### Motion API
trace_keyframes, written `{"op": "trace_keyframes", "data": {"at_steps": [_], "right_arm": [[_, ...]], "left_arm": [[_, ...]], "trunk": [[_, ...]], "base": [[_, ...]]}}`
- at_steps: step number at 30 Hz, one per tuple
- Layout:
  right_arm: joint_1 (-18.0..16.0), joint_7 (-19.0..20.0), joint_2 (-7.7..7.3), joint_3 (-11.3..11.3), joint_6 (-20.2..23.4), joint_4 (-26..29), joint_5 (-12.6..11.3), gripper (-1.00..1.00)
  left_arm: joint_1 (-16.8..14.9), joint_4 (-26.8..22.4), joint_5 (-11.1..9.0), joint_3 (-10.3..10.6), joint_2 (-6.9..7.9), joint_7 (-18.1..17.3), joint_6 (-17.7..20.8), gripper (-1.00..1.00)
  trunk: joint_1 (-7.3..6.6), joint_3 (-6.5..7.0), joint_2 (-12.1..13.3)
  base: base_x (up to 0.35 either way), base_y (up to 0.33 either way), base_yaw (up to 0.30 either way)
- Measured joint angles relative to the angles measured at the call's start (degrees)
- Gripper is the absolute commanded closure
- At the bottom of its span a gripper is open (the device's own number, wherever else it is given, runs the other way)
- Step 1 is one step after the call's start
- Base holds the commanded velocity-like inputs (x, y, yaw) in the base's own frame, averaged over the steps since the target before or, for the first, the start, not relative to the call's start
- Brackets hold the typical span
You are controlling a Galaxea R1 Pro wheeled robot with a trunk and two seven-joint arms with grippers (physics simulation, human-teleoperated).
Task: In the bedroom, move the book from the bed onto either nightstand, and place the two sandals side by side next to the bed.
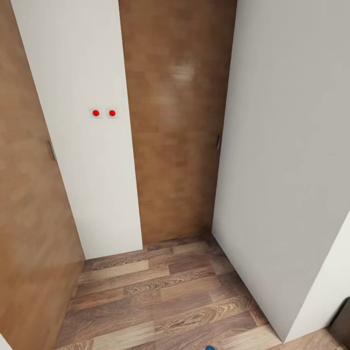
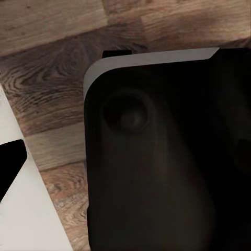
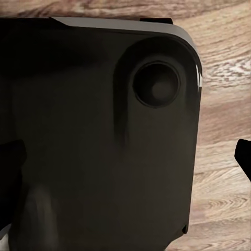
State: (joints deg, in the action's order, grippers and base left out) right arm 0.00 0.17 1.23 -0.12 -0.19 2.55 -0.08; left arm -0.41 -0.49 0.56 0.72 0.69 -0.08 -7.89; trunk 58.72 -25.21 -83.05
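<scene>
Wood-plank floor [image 1: 160, 296] — blue sandal [image 1: 210, 348] at edge

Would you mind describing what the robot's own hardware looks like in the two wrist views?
The left fingertip is a plain matt-black wedge, and the right fingertip is a similar black tip. Behind each is a near-black housing, likely the robot's own body, with rounded corners, a pale-grey edge band and a round recessed disc. I see no cables or markings.
</scene>
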Motion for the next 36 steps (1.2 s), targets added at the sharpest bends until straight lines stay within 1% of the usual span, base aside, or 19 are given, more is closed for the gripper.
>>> {"op": "trace_keyframes", "data": {"at_steps": [12, 36], "right_arm": [[0.00, 0.00, 0.00, 0.04, 0.01, 0.03, 0.00, -1.00], [0.00, 0.00, 0.08, 0.05, -0.04, 0.03, -0.01, -1.00]], "left_arm": [[0.00, 0.00, 0.00, 0.00, 0.00, 0.00, -0.03, -1.00], [0.00, 0.00, 0.00, 0.00, -0.03, 0.00, -0.01, -1.00]], "trunk": [[0.00, -0.32, 0.00], [0.00, -0.68, 0.00]], "base": [[0.059, 0.007, 0.000], [0.007, 0.000, 0.000]]}}
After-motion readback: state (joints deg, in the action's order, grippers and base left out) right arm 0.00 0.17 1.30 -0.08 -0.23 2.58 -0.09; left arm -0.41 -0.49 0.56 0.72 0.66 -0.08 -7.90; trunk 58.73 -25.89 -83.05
